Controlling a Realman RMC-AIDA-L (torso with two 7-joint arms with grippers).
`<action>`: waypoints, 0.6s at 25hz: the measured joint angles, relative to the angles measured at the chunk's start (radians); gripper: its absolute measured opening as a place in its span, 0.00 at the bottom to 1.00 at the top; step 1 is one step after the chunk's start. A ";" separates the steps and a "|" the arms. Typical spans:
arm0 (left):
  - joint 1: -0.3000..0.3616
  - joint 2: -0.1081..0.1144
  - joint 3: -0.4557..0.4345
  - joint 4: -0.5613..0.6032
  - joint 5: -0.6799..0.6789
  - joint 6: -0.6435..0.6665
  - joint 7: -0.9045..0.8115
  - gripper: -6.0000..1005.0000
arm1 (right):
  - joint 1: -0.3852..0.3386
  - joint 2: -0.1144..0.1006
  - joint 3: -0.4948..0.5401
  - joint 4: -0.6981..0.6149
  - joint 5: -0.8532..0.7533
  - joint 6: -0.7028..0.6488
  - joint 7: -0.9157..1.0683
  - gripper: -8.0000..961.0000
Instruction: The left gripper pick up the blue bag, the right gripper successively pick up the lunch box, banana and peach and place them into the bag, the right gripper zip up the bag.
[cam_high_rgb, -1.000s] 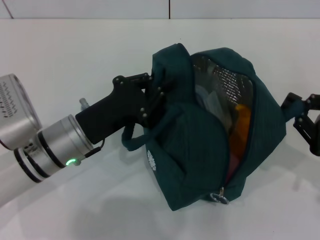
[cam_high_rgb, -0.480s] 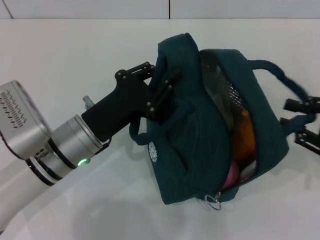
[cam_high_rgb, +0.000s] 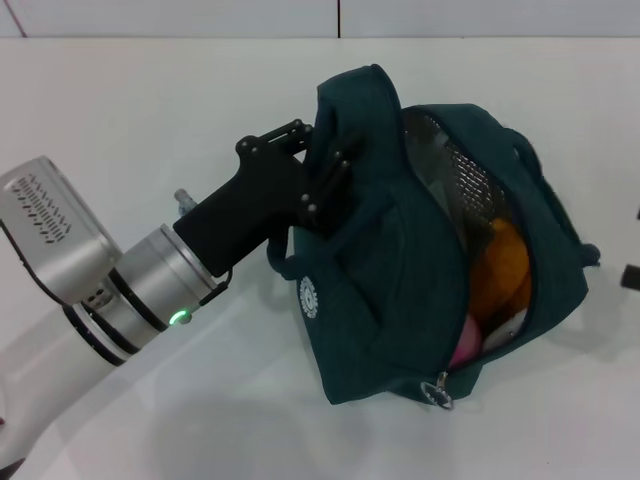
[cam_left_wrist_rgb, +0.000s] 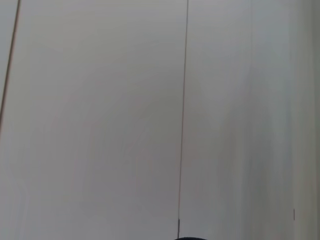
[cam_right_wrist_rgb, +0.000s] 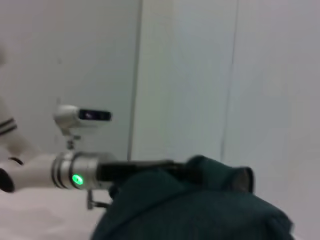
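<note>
1 claw, the left claw, stays clamped on the open blue bag.

Bag dark teal matt woven cloth with shiny silver quilted foil lining and small metal zip ring; left gripper matt black plastic on a brushed silver metal wrist; table smooth white, faintly glossy.
</note>
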 joint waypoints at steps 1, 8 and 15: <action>-0.002 -0.001 0.000 0.000 0.000 -0.001 0.000 0.29 | 0.001 0.001 0.016 0.003 -0.008 0.001 0.001 0.57; -0.004 -0.001 0.000 0.004 0.000 -0.004 0.000 0.30 | 0.029 -0.012 0.051 0.016 -0.149 -0.166 0.021 0.67; -0.006 0.000 0.000 0.019 0.003 -0.003 0.000 0.29 | 0.113 0.051 0.050 0.020 -0.392 -0.211 0.122 0.67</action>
